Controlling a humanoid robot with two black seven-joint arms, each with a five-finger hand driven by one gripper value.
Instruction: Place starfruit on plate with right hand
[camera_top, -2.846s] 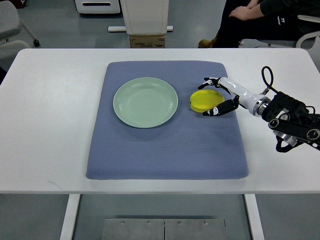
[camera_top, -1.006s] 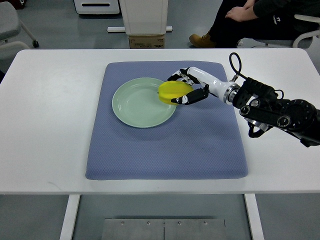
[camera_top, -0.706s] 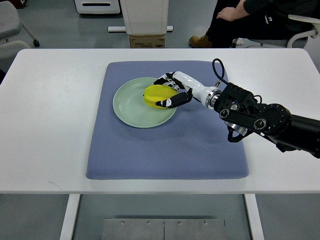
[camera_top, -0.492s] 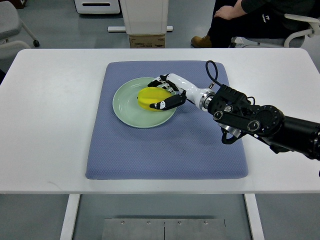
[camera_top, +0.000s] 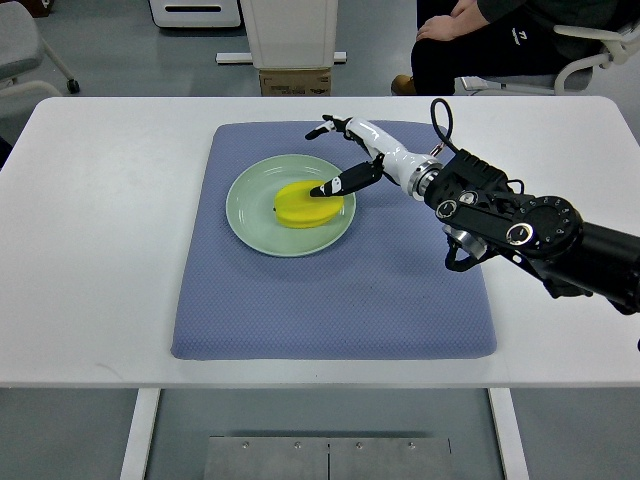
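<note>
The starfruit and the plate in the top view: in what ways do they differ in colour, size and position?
The starfruit is bright yellow; the plate is pale green. The starfruit is a small lumpy oval, while the plate is a much wider flat circle. The starfruit lies on the plate's right half, while the plate rests directly on the blue mat. Both lie free: the right hand is open above the plate's right rim, holding nothing.

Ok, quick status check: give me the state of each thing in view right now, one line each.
starfruit: lying on the plate, no longer gripped
plate: on the blue mat, holding the starfruit
right hand: open, fingers spread above the plate's right edge
blue mat: flat on the white table, under the plate
white table: carrying the mat
</note>
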